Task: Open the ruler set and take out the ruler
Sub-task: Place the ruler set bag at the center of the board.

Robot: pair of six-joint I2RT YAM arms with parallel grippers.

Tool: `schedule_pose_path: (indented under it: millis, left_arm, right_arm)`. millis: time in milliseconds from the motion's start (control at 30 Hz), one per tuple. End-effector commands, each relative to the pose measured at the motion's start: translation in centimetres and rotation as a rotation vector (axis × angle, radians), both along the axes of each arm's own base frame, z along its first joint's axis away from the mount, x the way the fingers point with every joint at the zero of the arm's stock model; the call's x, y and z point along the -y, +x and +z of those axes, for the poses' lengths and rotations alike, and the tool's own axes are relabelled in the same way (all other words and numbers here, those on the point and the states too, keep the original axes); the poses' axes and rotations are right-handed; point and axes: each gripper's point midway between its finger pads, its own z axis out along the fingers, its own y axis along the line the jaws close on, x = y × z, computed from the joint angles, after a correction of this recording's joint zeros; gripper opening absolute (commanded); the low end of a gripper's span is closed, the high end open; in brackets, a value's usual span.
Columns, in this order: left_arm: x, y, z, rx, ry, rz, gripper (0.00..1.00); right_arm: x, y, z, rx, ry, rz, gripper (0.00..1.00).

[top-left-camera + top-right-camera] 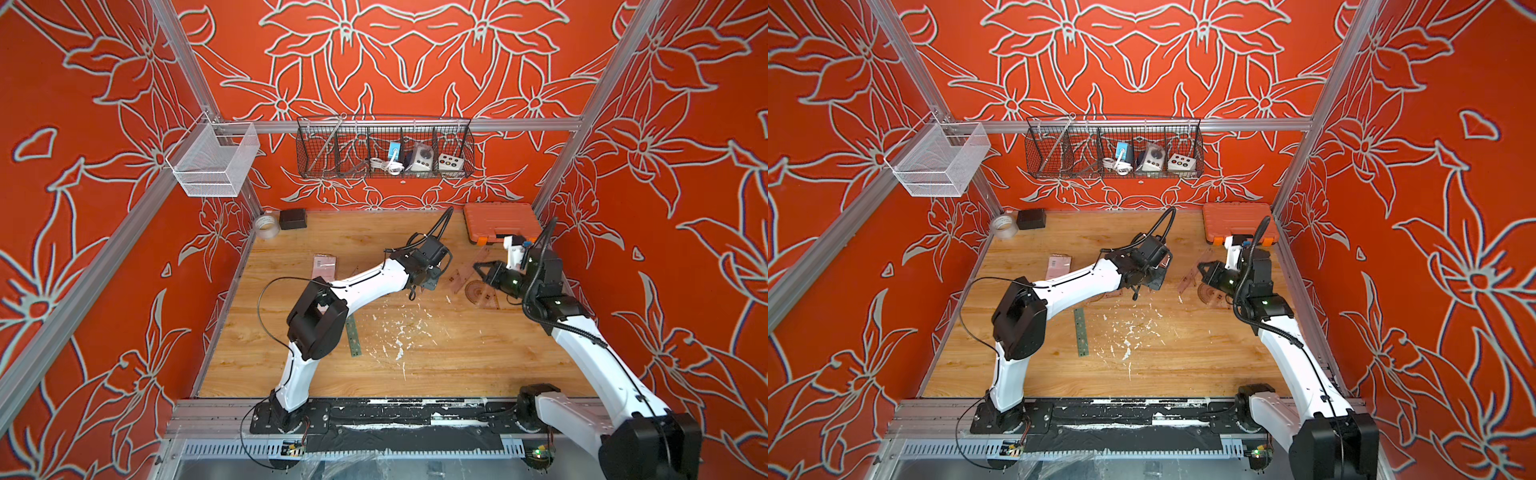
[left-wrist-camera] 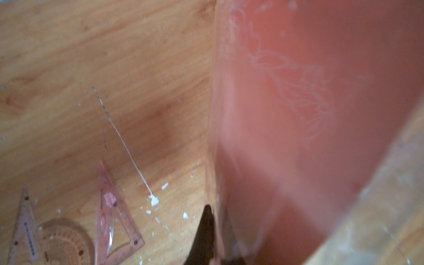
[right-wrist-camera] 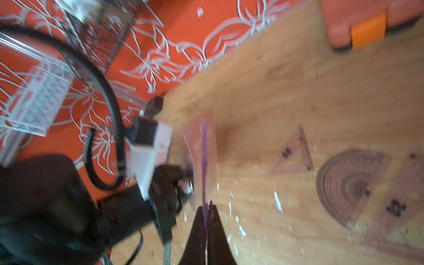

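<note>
Cell: red floral walls, wooden tabletop [image 1: 457, 365]. Mid-table, towards far right: left gripper [image 2: 216, 211] and right gripper [image 3: 207, 205] each pressed together on translucent pink plastic pouch [image 2: 298, 114]. Green flat ruler [image 1: 1081, 332] already out, near-left of centre. Risk: thin film slipping or tearing if arms pull apart.

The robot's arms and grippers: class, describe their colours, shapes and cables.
The left arm and right arm have white shells joined by boxy black joints. A black ribbed hose loops over each wrist, and a thin black wire trails beside the left arm. The left gripper and right gripper have black, tapering fingers.
</note>
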Motion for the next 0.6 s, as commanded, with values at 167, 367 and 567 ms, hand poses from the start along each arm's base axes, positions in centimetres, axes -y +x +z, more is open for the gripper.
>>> schedule_pose_path:
  millis: [167, 367, 567]
  left_arm:
    - [-1.1, 4.2, -3.1, 0.039, 0.349, -0.078, 0.0]
    - [-1.1, 5.8, -5.8, 0.008, 0.415, -0.098, 0.0]
    - [-0.1, 5.5, -8.2, -0.037, 0.391, -0.123, 0.0]
  right_arm:
    - [-1.5, -7.1, -9.5, -0.304, 0.007, 0.173, 0.0]
    - [-1.6, -7.5, -12.5, -0.379, -0.009, 0.198, 0.0]
    - [-2.6, -5.9, -13.1, -0.383, 0.003, 0.224, 0.0]
